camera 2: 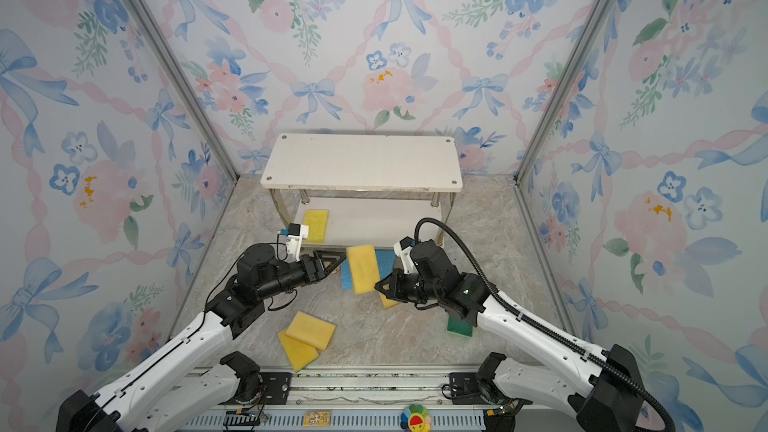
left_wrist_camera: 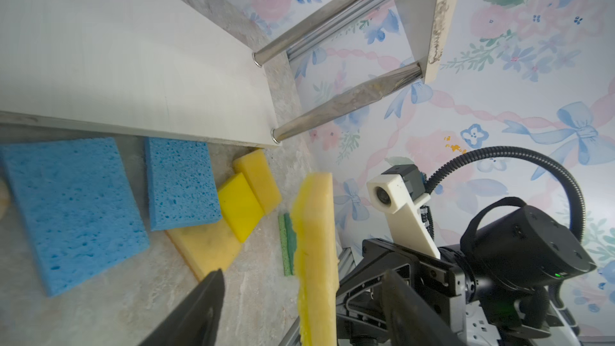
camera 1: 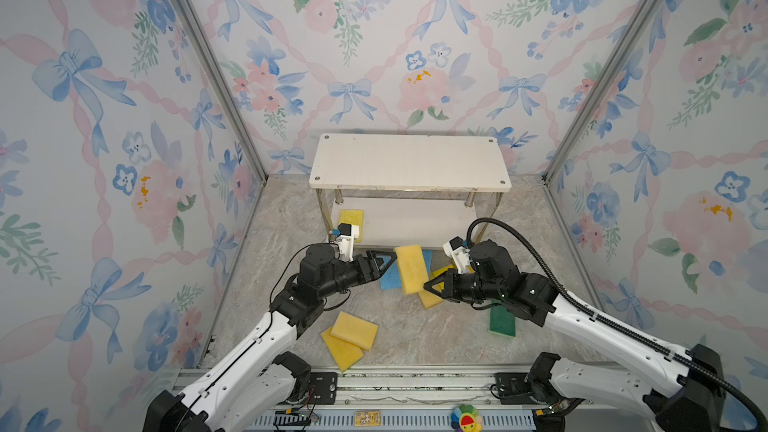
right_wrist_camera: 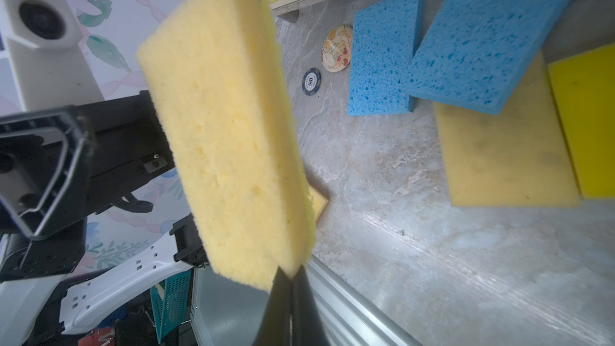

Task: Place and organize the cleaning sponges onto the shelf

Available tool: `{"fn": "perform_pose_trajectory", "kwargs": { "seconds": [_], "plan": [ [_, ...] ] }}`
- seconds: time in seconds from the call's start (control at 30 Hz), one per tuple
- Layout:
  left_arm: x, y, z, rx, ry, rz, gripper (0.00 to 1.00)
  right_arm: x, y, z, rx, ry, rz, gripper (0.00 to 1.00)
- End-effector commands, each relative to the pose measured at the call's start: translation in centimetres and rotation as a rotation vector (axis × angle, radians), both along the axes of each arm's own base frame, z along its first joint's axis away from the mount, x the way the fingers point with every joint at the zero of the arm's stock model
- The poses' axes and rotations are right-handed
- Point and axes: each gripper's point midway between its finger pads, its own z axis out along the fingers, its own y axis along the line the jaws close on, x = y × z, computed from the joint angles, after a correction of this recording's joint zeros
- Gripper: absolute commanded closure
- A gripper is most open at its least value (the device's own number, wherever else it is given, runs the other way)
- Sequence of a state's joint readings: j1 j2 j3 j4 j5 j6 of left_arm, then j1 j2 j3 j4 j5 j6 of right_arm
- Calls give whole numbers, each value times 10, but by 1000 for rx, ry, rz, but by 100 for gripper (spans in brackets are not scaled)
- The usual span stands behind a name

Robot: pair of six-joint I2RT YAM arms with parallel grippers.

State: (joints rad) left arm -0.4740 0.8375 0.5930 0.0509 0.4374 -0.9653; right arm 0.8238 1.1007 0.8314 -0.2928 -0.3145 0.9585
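A pale yellow sponge hangs on edge above the floor in front of the shelf. My right gripper is shut on the lower corner of this sponge. My left gripper is open, its fingers standing apart on either side of the sponge without touching it. One yellow sponge lies on the shelf's lower board at its left end. The top board is bare.
Two blue sponges and some yellow ones lie on the floor by the shelf's front edge. Two yellow sponges overlap near the front. A green sponge lies under my right arm. Two small round discs sit beside the blue sponges.
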Motion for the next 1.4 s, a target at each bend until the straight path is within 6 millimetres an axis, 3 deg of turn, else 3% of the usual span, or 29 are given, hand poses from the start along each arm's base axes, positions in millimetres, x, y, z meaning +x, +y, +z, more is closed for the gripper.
{"fn": "perform_pose_trajectory", "kwargs": {
  "seconds": [0.0, 0.2, 0.47, 0.63, 0.83, 0.87, 0.97, 1.37],
  "plan": [
    [2, 32, -10, 148, -14, 96, 11, 26, 7, -6, 18, -3, -105, 100],
    [0, 79, -2, 235, -61, 285, 2, 65, 25, -16, 27, -1, -226, 100],
    [-11, 108, 14, 282, -128, 398, 2, 114, 74, -26, 75, 5, -275, 100],
    [-16, 110, 16, 291, -134, 392, 2, 137, 105, -41, 70, 24, -259, 100],
    [-19, 109, 9, 312, -116, 366, 2, 160, 124, -58, 57, 49, -255, 100],
    [-20, 109, 23, 299, -142, 370, 2, 164, 125, -59, 58, 50, -260, 100],
    [-22, 110, 27, 303, -147, 365, 2, 172, 125, -62, 51, 47, -265, 100],
    [-22, 107, 22, 306, -135, 344, 2, 189, 123, -79, 33, 57, -283, 100]
  ]
}}
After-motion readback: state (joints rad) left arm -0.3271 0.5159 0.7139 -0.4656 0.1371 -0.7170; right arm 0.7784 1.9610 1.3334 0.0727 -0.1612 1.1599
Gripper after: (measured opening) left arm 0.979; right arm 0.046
